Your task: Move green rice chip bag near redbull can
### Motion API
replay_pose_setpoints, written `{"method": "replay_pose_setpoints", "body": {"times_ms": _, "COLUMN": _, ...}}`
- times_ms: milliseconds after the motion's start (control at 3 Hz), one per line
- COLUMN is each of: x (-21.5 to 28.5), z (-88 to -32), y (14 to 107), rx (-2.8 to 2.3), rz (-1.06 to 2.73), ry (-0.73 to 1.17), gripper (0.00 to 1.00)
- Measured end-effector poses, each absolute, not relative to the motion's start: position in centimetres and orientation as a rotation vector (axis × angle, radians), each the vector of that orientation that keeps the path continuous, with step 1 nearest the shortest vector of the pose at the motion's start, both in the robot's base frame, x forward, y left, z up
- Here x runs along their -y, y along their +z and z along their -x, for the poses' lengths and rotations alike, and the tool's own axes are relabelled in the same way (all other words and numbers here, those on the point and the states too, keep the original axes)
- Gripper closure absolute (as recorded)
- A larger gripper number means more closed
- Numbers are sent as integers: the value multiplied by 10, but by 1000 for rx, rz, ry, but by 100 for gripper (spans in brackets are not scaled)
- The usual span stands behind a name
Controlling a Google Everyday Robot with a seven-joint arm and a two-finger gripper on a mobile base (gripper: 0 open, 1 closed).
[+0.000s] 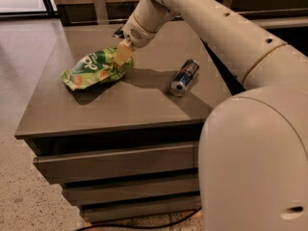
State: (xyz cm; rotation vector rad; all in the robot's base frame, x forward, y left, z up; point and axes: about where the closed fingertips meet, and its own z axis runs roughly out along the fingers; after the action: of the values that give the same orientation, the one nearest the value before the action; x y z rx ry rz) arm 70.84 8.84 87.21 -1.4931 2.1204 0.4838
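gripper: the gripper (122,56) is sitting at the back-left part of the table, reaching down from the wrist, and it's pinching the right end of the green rice chip bag, so it's clamped on the bag

green rice chip bag: the green rice chip bag (91,70) is stretching out to the left of the gripper, crumpled, with its left end hanging over the table and its right end getting held up a bit, throwing a shadow underneath

redbull can: the redbull can (184,77) is lying on its side to the right of the bag, with its shiny round end pointing toward the front edge, and it's apart from the bag with bare table between them

table: the grey table (120,109) is under both things

arm: the cream arm (216,28) is coming in from the right, passing over the back of the can
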Motion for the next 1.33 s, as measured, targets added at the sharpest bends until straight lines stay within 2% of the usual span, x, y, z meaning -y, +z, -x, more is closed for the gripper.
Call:
{"method": "replay_pose_setpoints", "body": {"times_ms": 667, "x": -35, "z": -739, "y": 894, "rx": -2163, "rz": 1428, "ry": 274, "gripper": 100}}
{"method": "replay_pose_setpoints", "body": {"times_ms": 1333, "x": 22, "z": -727, "y": 897, "rx": -2270, "rz": 1346, "ry": 159, "gripper": 100}}
